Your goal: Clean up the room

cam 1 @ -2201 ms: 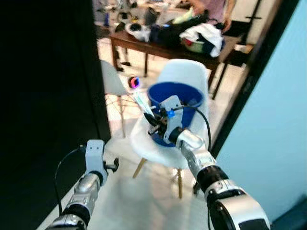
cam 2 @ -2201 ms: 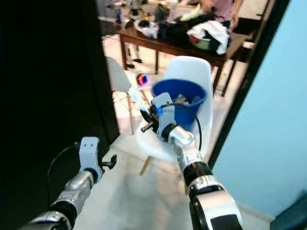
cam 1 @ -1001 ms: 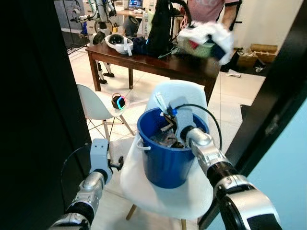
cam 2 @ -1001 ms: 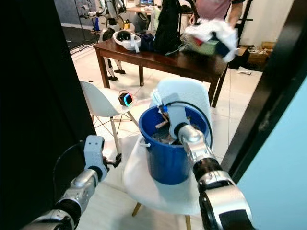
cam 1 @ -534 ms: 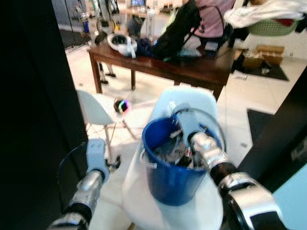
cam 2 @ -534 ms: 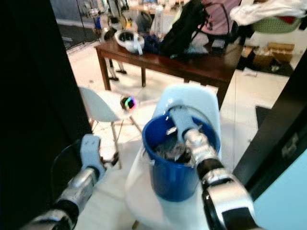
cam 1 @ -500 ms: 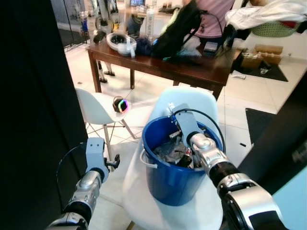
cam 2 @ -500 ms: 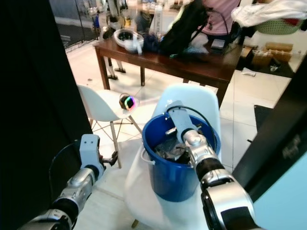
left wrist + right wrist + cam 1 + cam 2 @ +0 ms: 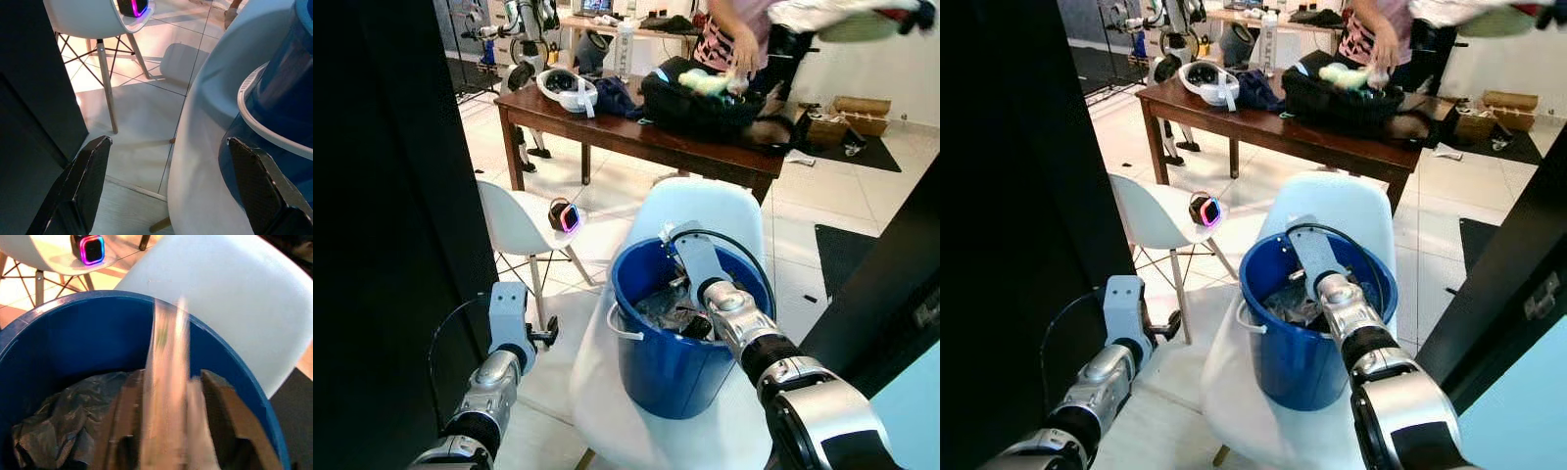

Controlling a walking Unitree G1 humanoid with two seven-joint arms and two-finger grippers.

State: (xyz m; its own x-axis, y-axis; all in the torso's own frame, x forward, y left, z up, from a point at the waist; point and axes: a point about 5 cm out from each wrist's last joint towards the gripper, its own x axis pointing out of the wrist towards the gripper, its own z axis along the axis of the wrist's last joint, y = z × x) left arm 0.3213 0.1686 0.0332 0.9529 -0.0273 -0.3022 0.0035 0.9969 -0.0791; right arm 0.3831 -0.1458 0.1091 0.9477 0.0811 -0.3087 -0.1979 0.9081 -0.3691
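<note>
We see a round blue plastic bucket (image 9: 677, 362) standing on the seat of a white moulded plastic chair (image 9: 700, 211) directly ahead. Our right gripper (image 9: 686, 263) reaches down inside the bucket's mouth, above crumpled grey and dark rubbish (image 9: 63, 421) that lies in the bottom. In the right wrist view a blurred, pale, translucent strip of wrapper (image 9: 166, 396) stands lengthwise in front of the lens, inside the bucket; the black fingers themselves are not distinguishable there, so we cannot tell whether the jaws are parted or clamped on it.

Our left gripper (image 9: 168, 191) hangs low beside the chair, near the bucket's white handle (image 9: 264, 125). Its two black fingers (image 9: 85, 181) are spread wide with nothing between them, over pale floor tiles (image 9: 137, 122).

To our left stands a second, smaller white chair (image 9: 514, 220) carrying a small black cube with a glowing pink-and-blue rim (image 9: 564, 215). Beyond is a dark wooden table (image 9: 636, 132) with a black bag (image 9: 700, 98) and a white headset (image 9: 566, 90). A person's hand (image 9: 741, 49) reaches over the bag.
</note>
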